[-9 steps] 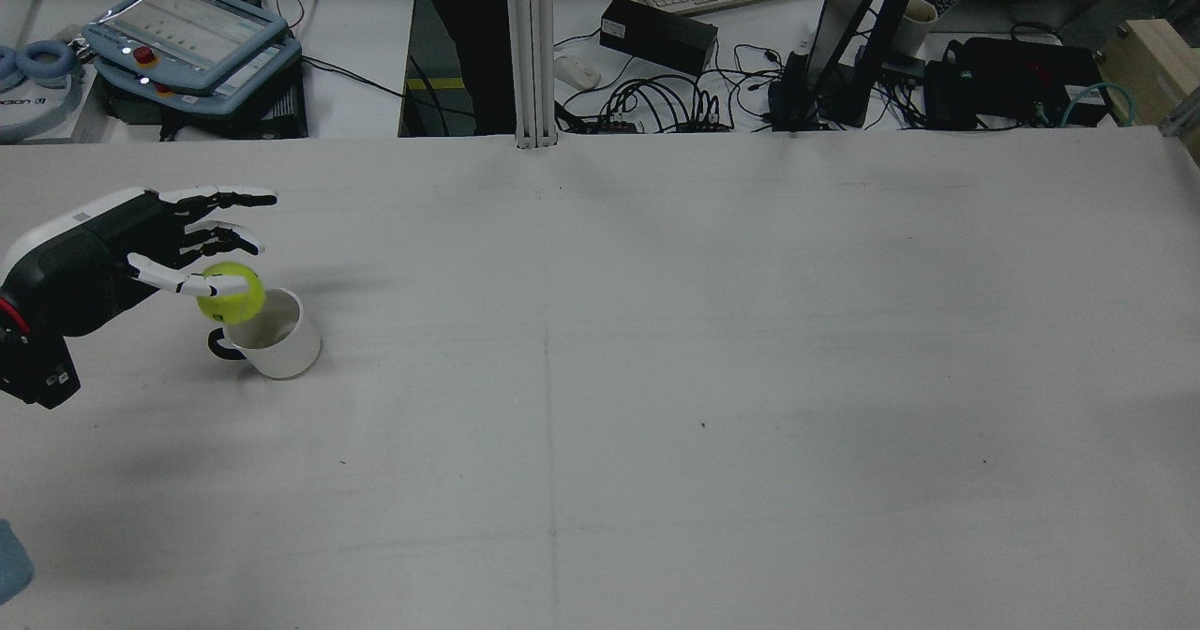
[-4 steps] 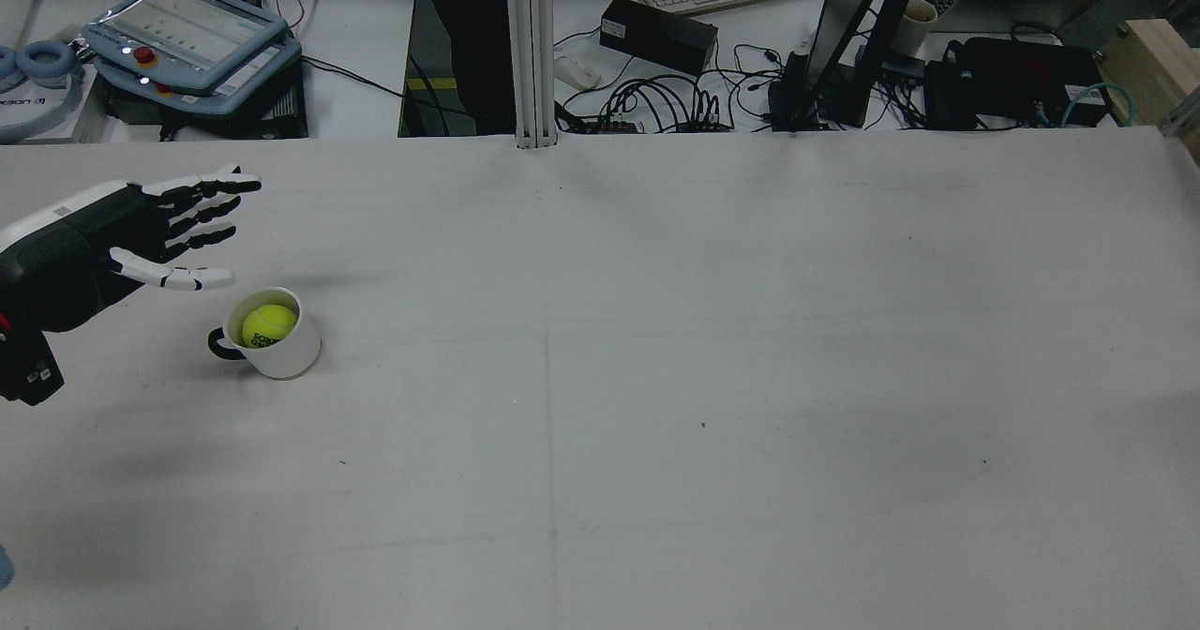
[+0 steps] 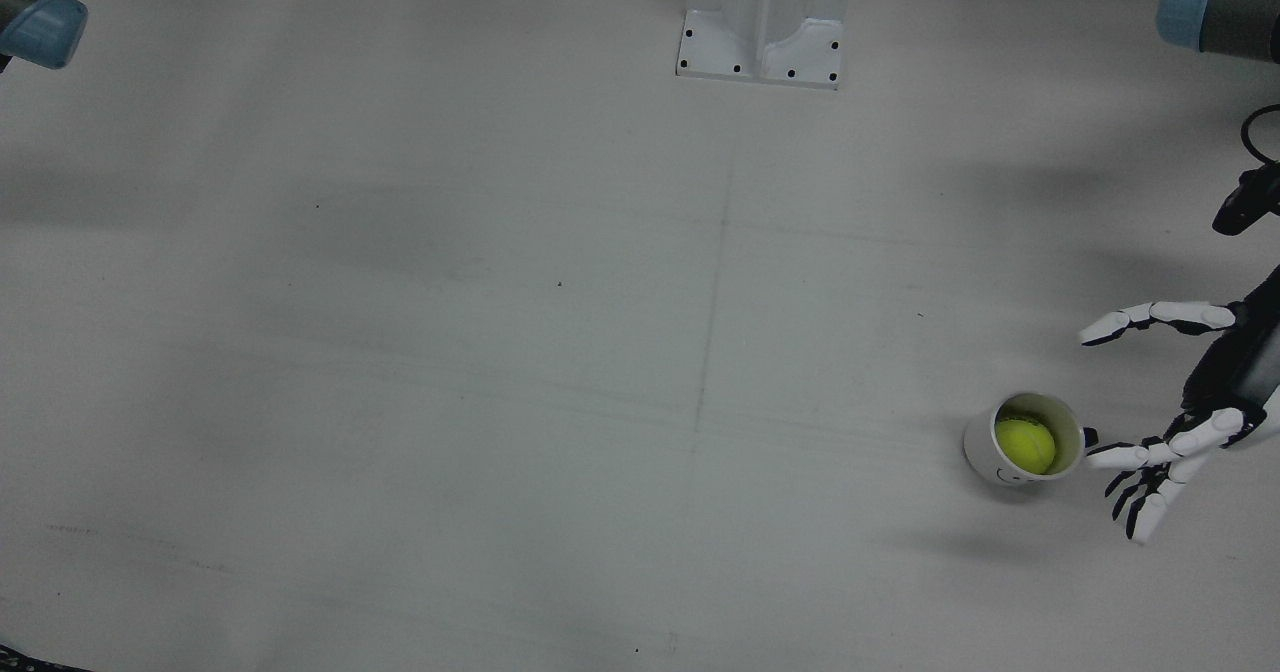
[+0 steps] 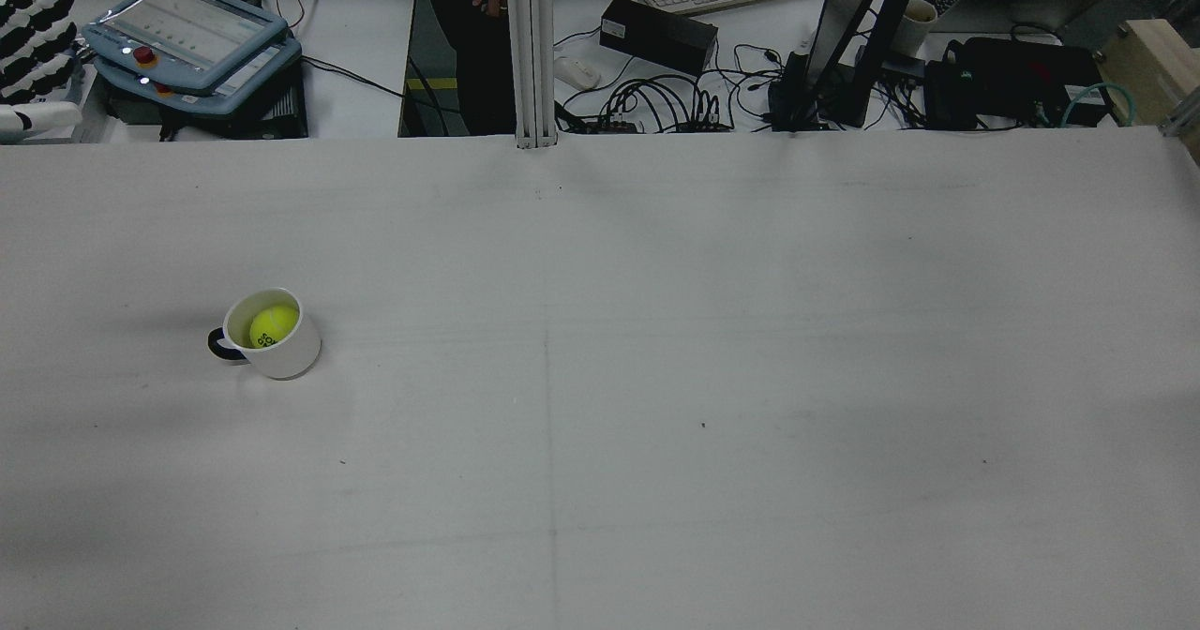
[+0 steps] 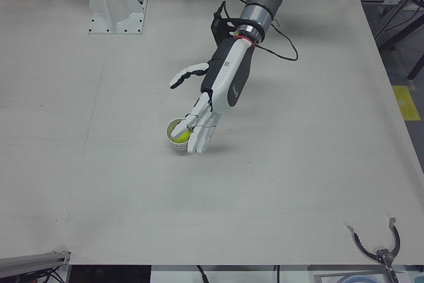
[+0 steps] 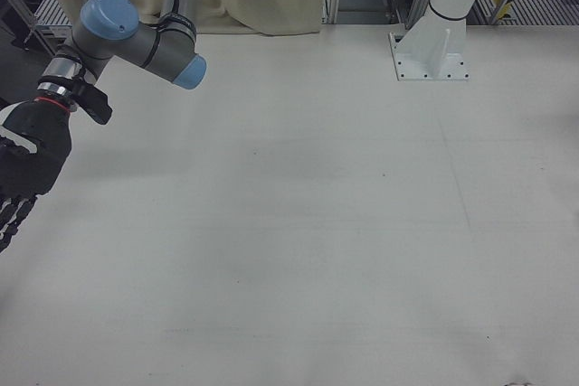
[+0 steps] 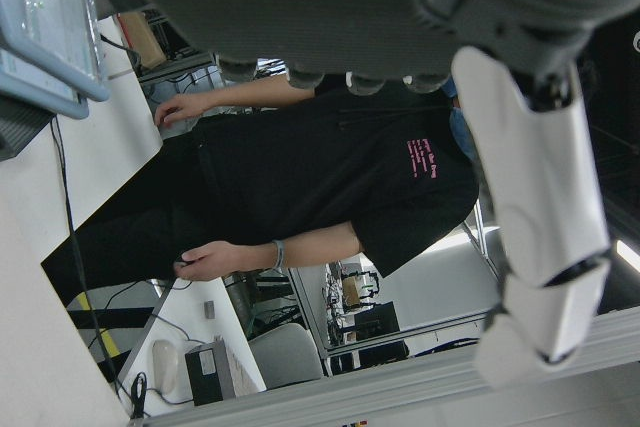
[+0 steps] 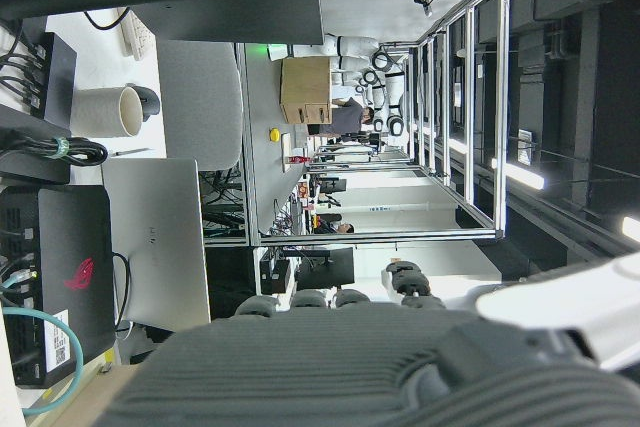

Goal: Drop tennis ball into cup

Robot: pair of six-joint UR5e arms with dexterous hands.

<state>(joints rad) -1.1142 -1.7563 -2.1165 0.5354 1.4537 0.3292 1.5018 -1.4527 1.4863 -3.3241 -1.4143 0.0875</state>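
The yellow-green tennis ball [image 4: 274,325] lies inside the white cup [image 4: 292,353], which stands upright with its dark handle to the left. My left hand [image 4: 28,11] is open and empty, with only its fingers showing at the rear view's top left corner. In the front view the left hand [image 3: 1185,417] is spread open just right of the cup [image 3: 985,457] and ball [image 3: 1024,445]. The left-front view shows the hand [image 5: 202,114] above and beside the cup [image 5: 170,142]. My right hand [image 6: 20,169] is open and empty, far from the cup.
The arm pedestal [image 3: 762,17] stands at the table's near-robot edge. Past the far edge are a teach pendant [image 4: 187,35], cables [image 4: 656,105] and a monitor stand [image 4: 844,49]. A person's arm [image 7: 250,247] shows in the left hand view.
The left hand let go of the ball, which dropped into the cup. The hand opened and drew back up and left, away from the cup.
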